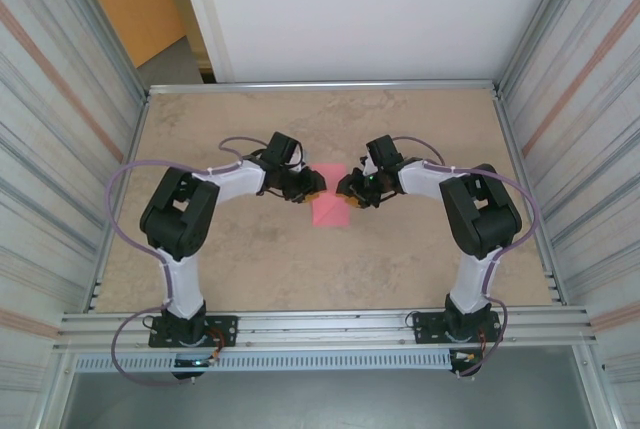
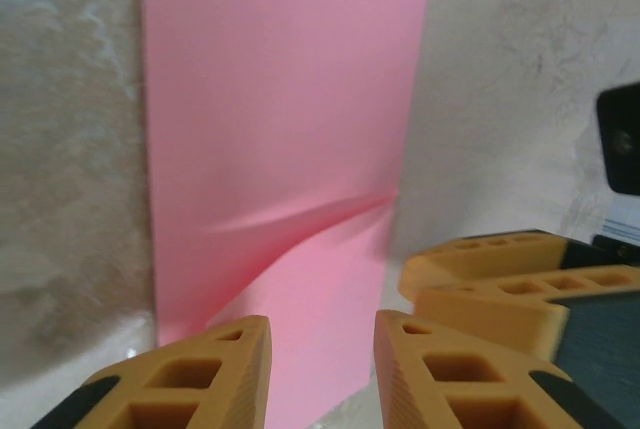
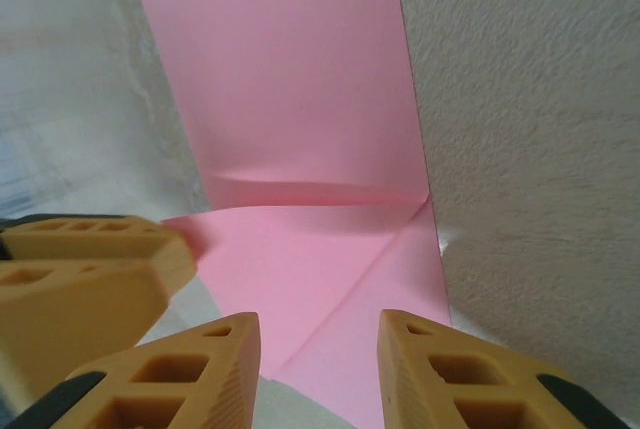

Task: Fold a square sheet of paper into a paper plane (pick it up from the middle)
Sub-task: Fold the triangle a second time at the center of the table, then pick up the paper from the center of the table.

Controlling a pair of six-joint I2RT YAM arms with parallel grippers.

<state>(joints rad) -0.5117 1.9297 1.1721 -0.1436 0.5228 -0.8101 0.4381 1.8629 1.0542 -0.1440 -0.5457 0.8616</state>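
Note:
The pink square sheet of paper (image 1: 331, 206) lies at the middle of the table as a folded rectangle. My left gripper (image 1: 318, 187) and right gripper (image 1: 345, 187) face each other across its middle, with a gap between them. In the left wrist view the paper (image 2: 280, 129) has a raised crease across it, and my left gripper (image 2: 322, 349) stands open just above it. In the right wrist view the paper (image 3: 300, 99) shows a diagonal fold near my open right gripper (image 3: 318, 349). Nothing is pinched between either pair of fingers.
The beige table top (image 1: 250, 259) is walled by ribbed metal panels (image 1: 60, 129) left and right, with a rail (image 1: 320, 327) at the near edge. The other arm's orange fingers (image 2: 500, 279) sit close beside mine in the left wrist view, as do the left fingers (image 3: 80, 269) in the right wrist view.

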